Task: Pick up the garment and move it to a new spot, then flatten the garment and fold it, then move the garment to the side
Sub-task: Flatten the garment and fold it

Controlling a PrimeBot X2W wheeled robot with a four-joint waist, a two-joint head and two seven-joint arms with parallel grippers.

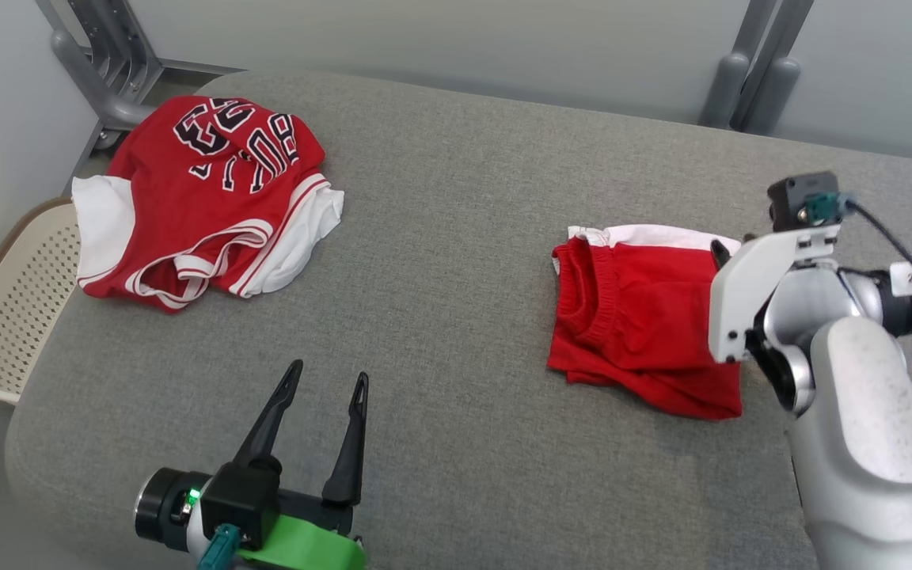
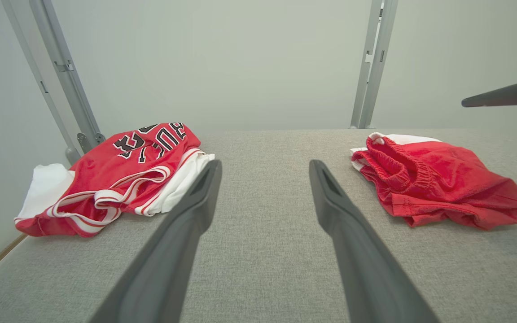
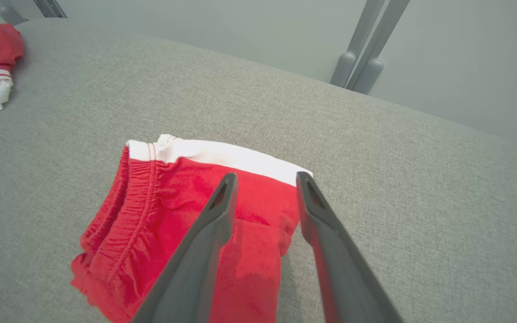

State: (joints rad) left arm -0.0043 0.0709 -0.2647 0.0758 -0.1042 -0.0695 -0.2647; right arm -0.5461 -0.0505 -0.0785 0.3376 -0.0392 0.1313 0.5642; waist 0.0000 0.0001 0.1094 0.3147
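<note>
Folded red shorts with a white band (image 1: 638,317) lie at the right of the grey fabric worktop (image 1: 456,174). The right claw (image 3: 267,176) is spread over their edge, pinching nothing. The left claw (image 1: 328,372) is spread and empty. A crumpled red jersey (image 1: 203,190) at far left reads "23" and "BU".

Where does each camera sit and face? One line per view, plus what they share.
Head view: on the head, looking forward and down at the grey table; left fingers lower left, right forearm over the shorts.
Left wrist view: on the left wrist, looking low across the table to the back wall, between its spread fingers.
Right wrist view: on the right wrist, looking down at the shorts past the right fingers.
Shared: all show shorts and jersey.
</note>
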